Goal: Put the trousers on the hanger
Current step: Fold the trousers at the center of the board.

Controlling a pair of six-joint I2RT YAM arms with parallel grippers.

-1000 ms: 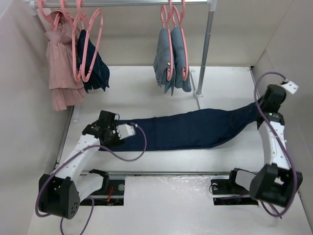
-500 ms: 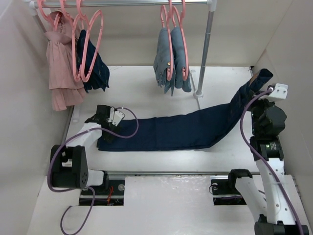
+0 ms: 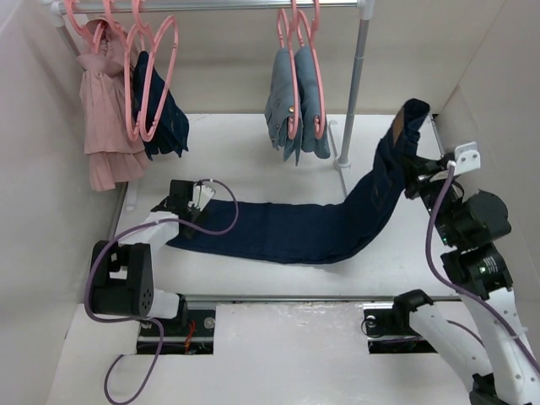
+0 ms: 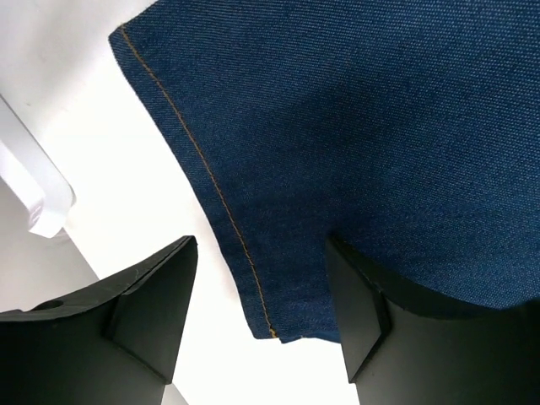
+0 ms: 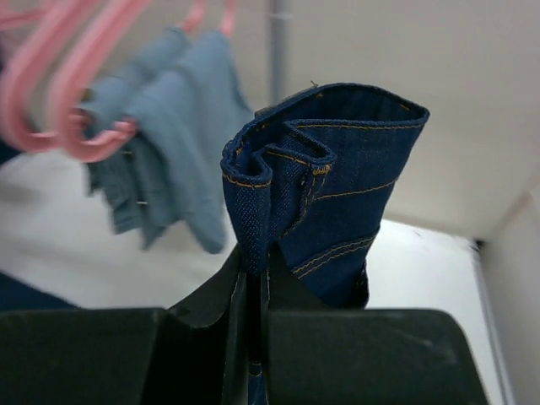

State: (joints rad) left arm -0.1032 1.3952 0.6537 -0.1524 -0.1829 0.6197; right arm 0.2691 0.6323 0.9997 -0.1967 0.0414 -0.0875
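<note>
Right end effector (image 5: 254, 278) is pinched shut on the waistband of the dark navy jeans (image 3: 295, 228), holding that end up off the bench (image 3: 253, 143) on the right side. The legs stretch flat across the bench toward the left. Left end effector (image 4: 260, 278) is down at the hem end, spread wide and gripping nothing, with the hem corner lying between its fingers. An empty pink hanger (image 3: 129, 89) hangs on the rail (image 3: 211, 5) at back left, well apart from the jeans
</note>
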